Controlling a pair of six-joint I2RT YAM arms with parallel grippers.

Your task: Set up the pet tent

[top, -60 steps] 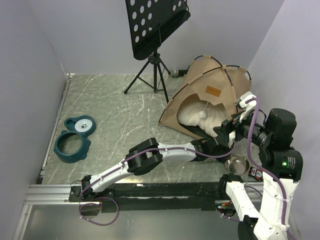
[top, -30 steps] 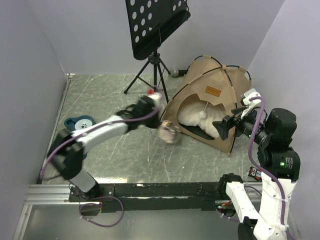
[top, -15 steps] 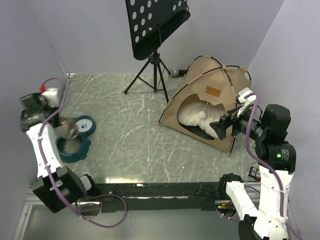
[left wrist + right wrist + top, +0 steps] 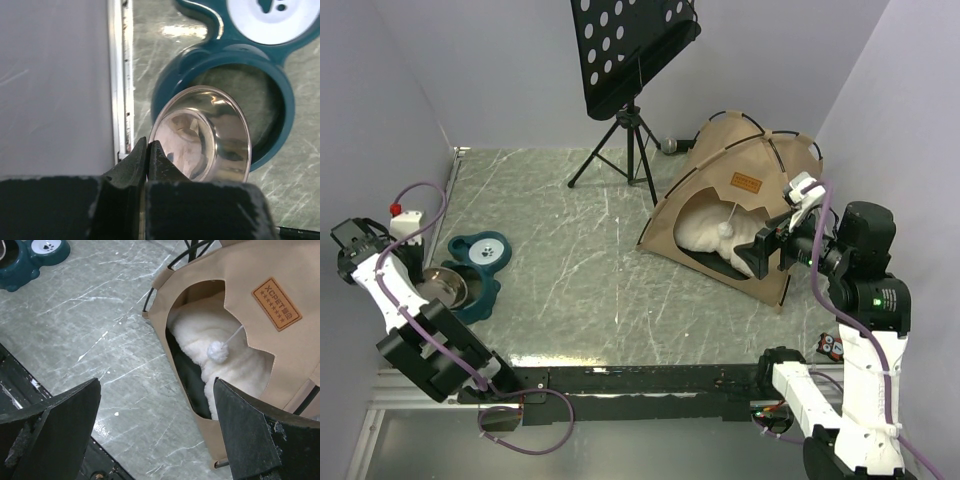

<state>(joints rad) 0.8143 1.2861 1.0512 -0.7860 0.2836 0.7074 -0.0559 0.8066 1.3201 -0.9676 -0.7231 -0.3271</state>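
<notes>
The left tool (image 4: 146, 150) pinches the rim of a steel bowl (image 4: 210, 135), tilted over the teal feeder (image 4: 282, 95). The right tool (image 4: 157, 390), spread wide, faces the pet tent (image 4: 240, 265).

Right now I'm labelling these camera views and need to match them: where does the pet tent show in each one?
Top external: tent at the right rear of the table.
Left wrist: not in it; only a bowl and the teal feeder.
Right wrist: tent fills the upper right, its opening in view.
Shared landmark: the feeder, at left in top external and in the top-left corner in right wrist.
</notes>
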